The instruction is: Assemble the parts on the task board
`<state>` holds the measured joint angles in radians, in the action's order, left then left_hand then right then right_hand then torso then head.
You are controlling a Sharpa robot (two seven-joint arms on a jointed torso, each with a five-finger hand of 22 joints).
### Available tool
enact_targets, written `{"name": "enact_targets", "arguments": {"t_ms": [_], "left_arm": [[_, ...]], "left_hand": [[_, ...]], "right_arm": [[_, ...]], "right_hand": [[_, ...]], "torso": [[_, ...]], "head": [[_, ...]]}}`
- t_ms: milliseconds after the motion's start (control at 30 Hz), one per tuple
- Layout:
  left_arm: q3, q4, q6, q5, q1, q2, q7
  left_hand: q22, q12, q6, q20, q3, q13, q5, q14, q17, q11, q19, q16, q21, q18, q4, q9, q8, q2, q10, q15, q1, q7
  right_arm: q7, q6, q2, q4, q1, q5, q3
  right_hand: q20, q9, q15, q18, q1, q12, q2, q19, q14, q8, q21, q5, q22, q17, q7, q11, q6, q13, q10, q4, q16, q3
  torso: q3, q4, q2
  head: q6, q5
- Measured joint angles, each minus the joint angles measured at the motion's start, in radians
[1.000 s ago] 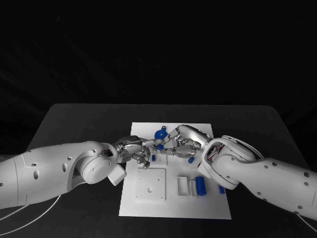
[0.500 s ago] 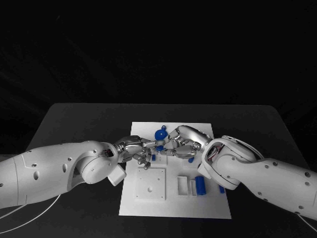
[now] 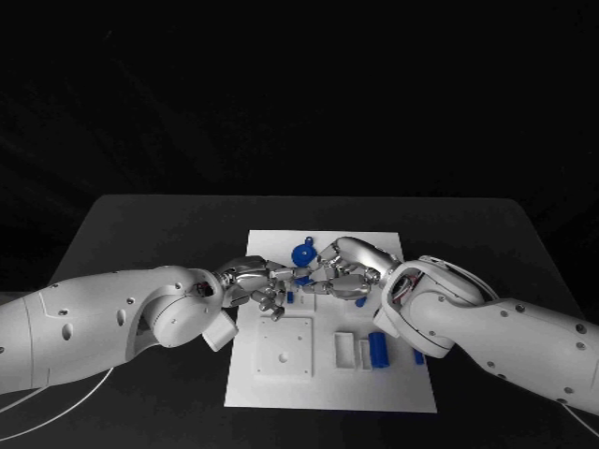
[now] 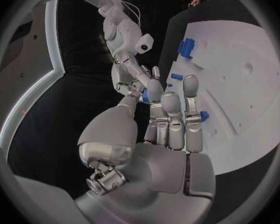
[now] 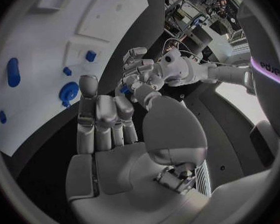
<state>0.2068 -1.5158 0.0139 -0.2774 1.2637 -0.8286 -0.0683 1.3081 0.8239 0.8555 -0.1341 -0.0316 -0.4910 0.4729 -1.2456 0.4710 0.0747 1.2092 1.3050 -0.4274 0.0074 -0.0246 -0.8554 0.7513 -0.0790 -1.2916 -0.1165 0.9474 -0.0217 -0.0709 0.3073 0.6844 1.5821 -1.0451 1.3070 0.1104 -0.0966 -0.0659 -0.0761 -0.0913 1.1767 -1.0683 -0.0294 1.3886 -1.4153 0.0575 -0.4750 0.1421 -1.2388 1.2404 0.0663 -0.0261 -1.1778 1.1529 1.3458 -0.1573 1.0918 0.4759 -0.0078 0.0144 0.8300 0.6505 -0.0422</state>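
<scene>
The white task board [image 3: 329, 393] lies in the middle of the table. Above its far half my left hand [image 3: 253, 281] and right hand [image 3: 343, 267] meet fingertip to fingertip. Between them is a small blue part [image 3: 302, 277], pinched from both sides. The left wrist view shows that part [image 4: 144, 97] between my left thumb and finger, with the right hand [image 4: 129, 74] touching it. From the right wrist, the part [image 5: 123, 89] sits at my right hand's [image 5: 109, 119] thumb tip, against the left hand [image 5: 140, 67].
A round blue part [image 3: 301, 254] sits on the board's far side. Small blue pegs [image 3: 290, 296] stand near the hands. A blue cylinder [image 3: 378, 349] lies beside a white block [image 3: 345, 349], and a square white plate [image 3: 284, 348] lies on the board's near left.
</scene>
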Motion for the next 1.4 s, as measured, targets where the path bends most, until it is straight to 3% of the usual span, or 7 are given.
{"name": "enact_targets", "arguments": {"t_ms": [200,500,900,1033,1200,1333,1400], "left_arm": [[0.0,-0.001,-0.005,0.0,0.0,0.0,-0.001],[0.0,-0.001,-0.009,0.001,0.0,-0.001,-0.003],[0.001,-0.001,-0.016,0.012,0.0,-0.001,-0.01],[0.001,-0.001,-0.022,0.019,0.0,-0.001,-0.014],[0.001,0.0,-0.031,0.027,-0.001,-0.002,-0.019],[0.001,0.002,-0.034,0.032,-0.001,-0.004,-0.023],[0.001,0.002,-0.034,0.035,0.0,-0.004,-0.025]], "left_hand": [[0.0,0.004,0.0,0.0,-0.036,0.003,0.021,0.001,-0.007,0.001,0.0,0.007,0.0,0.0,0.036,0.005,-0.005,0.0,0.006,0.001,0.0,0.0],[0.0,0.004,-0.007,0.0,-0.111,0.005,0.164,0.008,-0.009,0.0,0.0,0.007,0.0,0.0,0.085,0.01,-0.011,0.006,0.007,0.001,-0.008,0.0],[0.0,0.004,-0.016,0.002,-0.239,0.007,0.242,0.008,-0.01,0.0,-0.009,0.016,-0.011,0.0,0.183,-0.004,-0.002,-0.041,0.007,0.001,-0.073,0.007],[0.0,0.004,-0.021,0.0,-0.254,0.007,0.244,0.01,-0.01,0.0,-0.015,0.016,-0.015,0.0,0.198,-0.006,-0.001,-0.06,0.007,0.003,-0.064,0.012],[0.0,0.004,-0.019,0.004,-0.245,0.005,0.198,0.011,-0.006,0.0,-0.018,0.023,-0.027,0.0,0.207,0.011,-0.017,-0.078,0.007,0.004,-0.046,0.017],[0.0,0.01,-0.014,0.004,-0.24,0.001,0.161,0.011,-0.004,0.0,-0.018,0.03,-0.035,0.0,0.212,0.031,-0.033,-0.08,0.007,0.004,-0.024,0.022],[-0.001,0.012,-0.007,0.004,-0.235,0.001,0.14,0.011,-0.002,-0.004,-0.018,0.03,-0.041,0.0,0.217,0.058,-0.05,-0.085,0.004,0.004,-0.001,0.029]], "right_arm": [[0.001,-0.001,0.0,0.0,0.0,-0.003,0.0],[0.003,-0.002,0.0,0.0,0.0,-0.006,0.0],[0.007,-0.009,-0.001,0.0,0.0,-0.007,0.0],[0.009,-0.011,-0.001,-0.001,0.0,-0.007,0.0],[0.011,-0.013,-0.001,-0.003,0.0,-0.007,0.0],[0.012,-0.012,-0.001,-0.006,0.0,-0.007,0.001],[0.012,-0.011,0.001,-0.008,0.0,-0.007,0.0]], "right_hand": [[-0.003,0.0,0.0,0.0,0.0,0.0,0.0,0.003,0.0,0.001,0.003,0.0,-0.005,0.0,0.003,0.0,-0.003,0.001,0.0,-0.001,0.0,-0.001],[-0.003,0.0,0.0,0.0,0.0,0.0,0.0,0.003,0.0,0.003,0.003,0.0,-0.006,0.0,0.003,0.0,-0.003,0.001,0.0,-0.003,0.0,-0.003],[-0.003,0.0,0.0,0.0,0.003,0.0,0.003,0.003,0.0,0.003,0.003,-0.001,-0.011,0.0,0.003,0.0,-0.003,0.001,0.0,-0.003,0.0,-0.003],[-0.003,0.0,0.0,0.0,0.0,0.0,0.006,0.003,0.0,0.003,0.003,0.001,-0.011,0.0,0.002,0.0,-0.002,0.001,0.0,-0.003,0.0,-0.003],[-0.003,0.0,0.0,0.0,0.0,0.0,0.006,0.003,0.0,0.0,0.007,0.002,-0.014,0.0,0.002,0.0,-0.002,0.0,0.0,-0.007,0.0,-0.013],[0.0,0.0,0.0,0.0,-0.001,0.016,0.004,0.007,0.0,-0.001,0.028,0.061,-0.015,-0.008,0.002,0.0,0.002,-0.014,0.0,-0.004,-0.011,-0.08],[0.001,-0.009,0.005,0.0,-0.013,0.032,-0.011,0.007,0.007,0.006,0.043,0.091,-0.01,-0.017,0.009,0.007,0.027,-0.028,-0.008,0.002,-0.024,-0.125]], "torso": [[0.0,0.0001,0.0],[-0.0001,0.0,0.0],[-0.0001,-0.0001,0.0],[-0.0002,-0.0002,0.0],[-0.0003,-0.0002,0.0],[-0.0003,-0.0002,0.0],[-0.0003,-0.0002,0.0]], "head": [[0.001,0.0],[0.002,0.002],[0.004,0.003],[0.005,0.005],[0.006,0.006],[0.007,0.007],[0.007,0.007]]}}
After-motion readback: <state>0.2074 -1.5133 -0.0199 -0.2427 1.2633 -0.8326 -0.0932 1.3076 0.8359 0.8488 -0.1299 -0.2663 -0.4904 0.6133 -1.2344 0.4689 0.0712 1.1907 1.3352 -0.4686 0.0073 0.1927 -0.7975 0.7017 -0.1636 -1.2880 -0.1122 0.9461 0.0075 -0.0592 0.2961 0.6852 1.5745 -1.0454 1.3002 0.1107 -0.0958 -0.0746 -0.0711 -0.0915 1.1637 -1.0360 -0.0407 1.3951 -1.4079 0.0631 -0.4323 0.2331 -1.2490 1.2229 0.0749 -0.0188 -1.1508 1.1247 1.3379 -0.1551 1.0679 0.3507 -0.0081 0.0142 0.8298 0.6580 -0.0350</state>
